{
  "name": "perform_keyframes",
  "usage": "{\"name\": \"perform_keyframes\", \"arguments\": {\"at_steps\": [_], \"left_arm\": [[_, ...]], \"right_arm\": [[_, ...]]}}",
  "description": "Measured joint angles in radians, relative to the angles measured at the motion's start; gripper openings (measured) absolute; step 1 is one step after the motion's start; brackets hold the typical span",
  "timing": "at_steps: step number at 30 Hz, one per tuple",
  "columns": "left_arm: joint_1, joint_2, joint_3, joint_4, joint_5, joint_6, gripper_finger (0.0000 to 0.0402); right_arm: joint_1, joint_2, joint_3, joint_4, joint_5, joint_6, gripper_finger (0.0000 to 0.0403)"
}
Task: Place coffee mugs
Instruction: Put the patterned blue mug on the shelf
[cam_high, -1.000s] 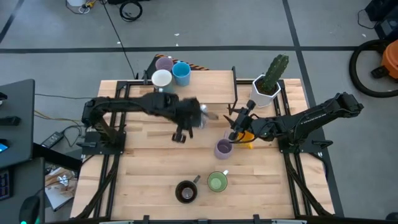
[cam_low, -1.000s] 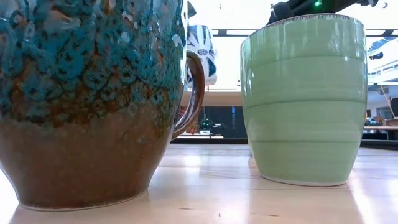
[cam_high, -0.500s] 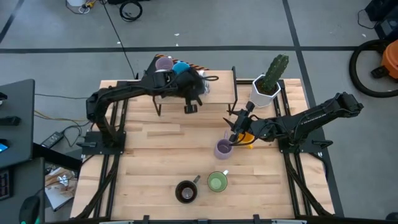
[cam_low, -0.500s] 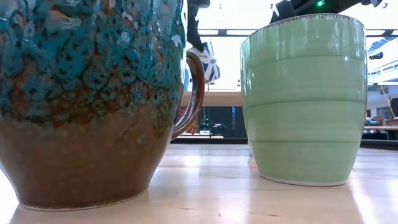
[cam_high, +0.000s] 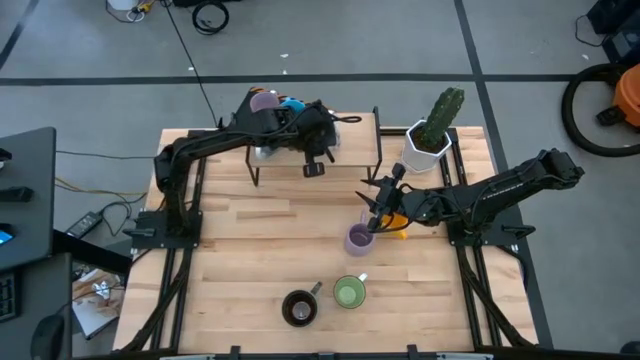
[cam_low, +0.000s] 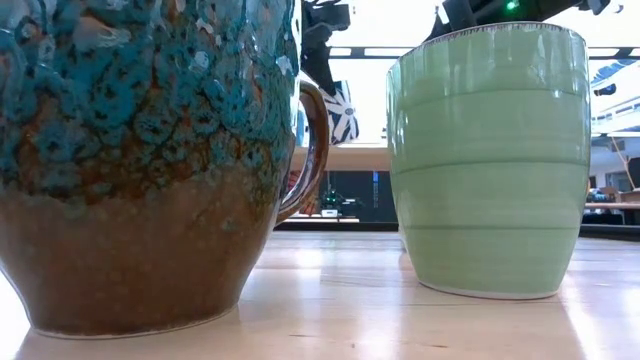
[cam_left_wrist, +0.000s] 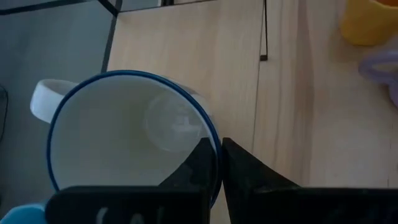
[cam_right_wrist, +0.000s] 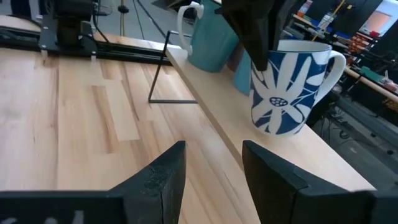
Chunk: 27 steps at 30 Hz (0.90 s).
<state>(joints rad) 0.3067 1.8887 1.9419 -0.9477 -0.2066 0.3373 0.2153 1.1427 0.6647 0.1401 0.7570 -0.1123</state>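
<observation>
My left gripper (cam_left_wrist: 219, 146) is over the raised wooden shelf (cam_high: 355, 140) at the table's far side, shut on a white mug with a blue flower pattern (cam_right_wrist: 287, 90). A lilac mug (cam_high: 265, 99) and a blue mug (cam_high: 291, 104) stand on the shelf behind it. My right gripper (cam_right_wrist: 214, 165) is open above mid-table, beside the orange mug (cam_high: 398, 223) and a second lilac mug (cam_high: 358, 238). The dark brown mug (cam_high: 299, 308) and the green mug (cam_high: 349, 292) stand near the table's near edge. The other white mug is hidden under the left arm. My left gripper pinches the patterned mug's rim (cam_left_wrist: 214, 134), opposite the handle, one finger (cam_left_wrist: 199, 165) inside and one (cam_left_wrist: 245, 171) outside. The fingers (cam_right_wrist: 252, 31) come from above, pointing down. The mug stands upright with its base at the shelf top; I cannot tell whether it rests there.
A white faceted pot with a green cactus (cam_high: 432, 135) stands at the shelf's right end. The shelf sits on thin black wire legs (cam_right_wrist: 163, 68). Bare wood lies between the shelf and the near mugs.
My left gripper has carried the patterned mug from mid-table toward the far edge and up over the shelf, then slightly to the right. The mug stays upright in the hold. My right arm has kept still.
</observation>
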Motion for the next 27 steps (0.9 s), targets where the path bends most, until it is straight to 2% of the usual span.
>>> {"name": "perform_keyframes", "arguments": {"at_steps": [13, 27], "left_arm": [[0.069, 0.015, 0.027, -0.013, 0.012, 0.014, 0.0023], [0.056, 0.026, 0.028, -0.061, 0.036, 0.010, 0.0030]], "right_arm": [[0.000, 0.000, 0.000, -0.003, 0.000, 0.009, 0.0164], [0.000, 0.001, 0.000, -0.004, -0.004, 0.012, 0.0164]]}}
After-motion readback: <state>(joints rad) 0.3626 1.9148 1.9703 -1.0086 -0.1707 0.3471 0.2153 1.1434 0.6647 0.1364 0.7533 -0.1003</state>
